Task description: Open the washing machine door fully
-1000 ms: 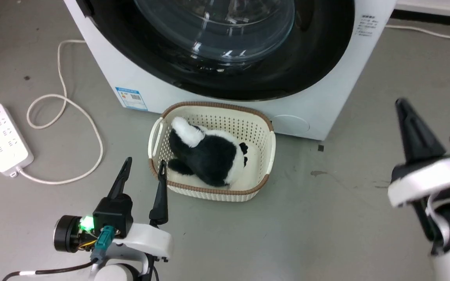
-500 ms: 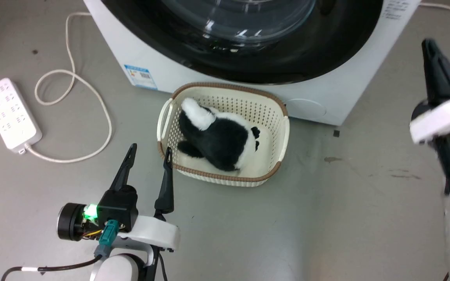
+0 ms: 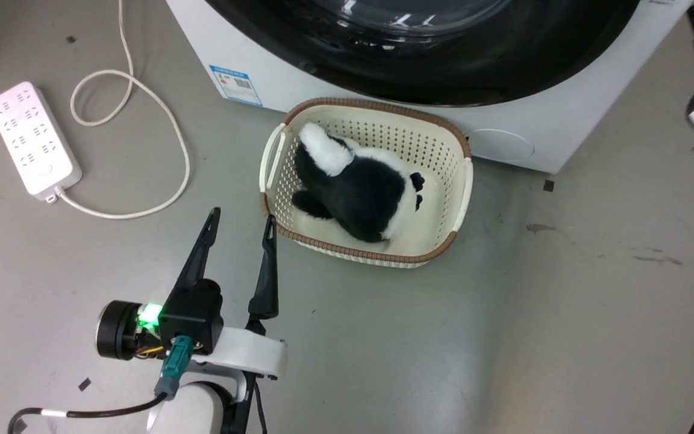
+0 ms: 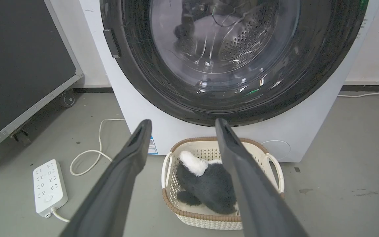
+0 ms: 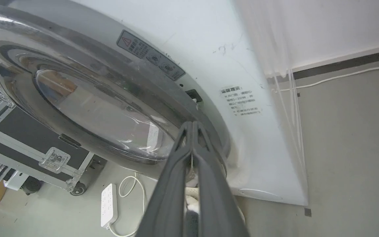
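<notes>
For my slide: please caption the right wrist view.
Shut right gripper pointing at the rim of the round glossy washing machine door.

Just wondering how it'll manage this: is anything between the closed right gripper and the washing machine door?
Nothing visible. The right gripper points at the rim of the washing machine door, and nothing shows between them. The basket sits on the floor below the door, probably under its swing.
</notes>
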Available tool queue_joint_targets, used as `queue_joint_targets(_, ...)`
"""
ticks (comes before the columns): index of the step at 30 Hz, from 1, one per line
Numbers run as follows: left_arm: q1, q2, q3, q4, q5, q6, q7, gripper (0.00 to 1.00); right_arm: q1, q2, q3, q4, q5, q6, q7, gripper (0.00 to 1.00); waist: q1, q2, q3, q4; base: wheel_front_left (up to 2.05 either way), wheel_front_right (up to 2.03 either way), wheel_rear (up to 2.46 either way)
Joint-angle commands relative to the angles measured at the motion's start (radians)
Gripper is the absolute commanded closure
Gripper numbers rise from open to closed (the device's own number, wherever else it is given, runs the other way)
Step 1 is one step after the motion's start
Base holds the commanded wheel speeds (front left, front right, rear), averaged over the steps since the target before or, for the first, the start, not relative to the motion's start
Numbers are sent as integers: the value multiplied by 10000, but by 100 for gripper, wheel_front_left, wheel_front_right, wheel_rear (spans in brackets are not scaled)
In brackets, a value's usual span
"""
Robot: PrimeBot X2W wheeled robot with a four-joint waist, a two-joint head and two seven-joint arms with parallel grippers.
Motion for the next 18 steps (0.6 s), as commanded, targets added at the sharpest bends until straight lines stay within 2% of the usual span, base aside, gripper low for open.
queue_joint_targets(1,-178,56,-58,2,-12,59,-85,0,-397,-100,-119,175,206,-4,114,100,-1,0,61,49,0,0,0)
queue_joint_targets(9,-349,89,-252,-5,10,164,-274,0,-2226,-276,-1145,1902,1377,-5,2056,100,-1,0,466,263,0,0,0)
queue_joint_targets(18,-524,136,-452,-19,17,270,-462,0,-4000,-418,-2026,3335,1960,-6,3646,100,-1,0,898,459,0,0,0)
